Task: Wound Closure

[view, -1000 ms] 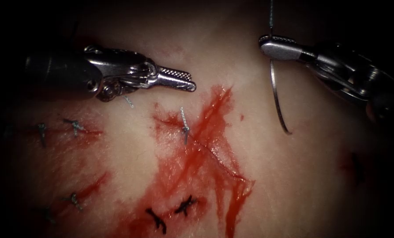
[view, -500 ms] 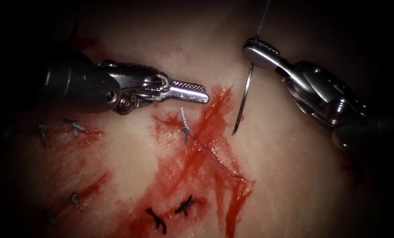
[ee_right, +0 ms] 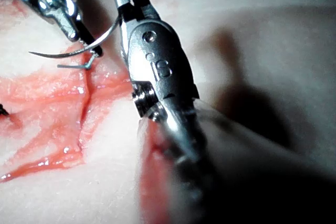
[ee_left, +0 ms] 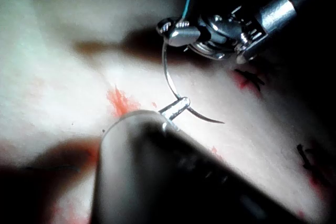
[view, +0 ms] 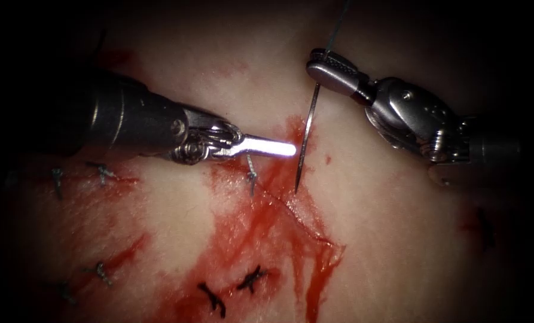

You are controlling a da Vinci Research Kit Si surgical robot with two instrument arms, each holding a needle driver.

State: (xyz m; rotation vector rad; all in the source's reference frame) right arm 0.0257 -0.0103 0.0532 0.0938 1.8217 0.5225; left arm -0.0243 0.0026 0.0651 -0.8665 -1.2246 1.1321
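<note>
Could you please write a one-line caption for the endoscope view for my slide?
Right tool holds the needle near its thread end, tip poised over the cut; left tool, holding nothing, sits beside it.

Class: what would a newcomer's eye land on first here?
The curved needle, hanging from the right tool, which grips it near the thread end, its point just above the tissue, not in it. Then the left tool beside the needle, holding nothing, and red fluid along the cut.

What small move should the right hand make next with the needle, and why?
Probably bring the needle into the left hand's jaws, to hand it over: the right hand grips it near the thread, tip free beside the cut; the left hand holds nothing.
</note>
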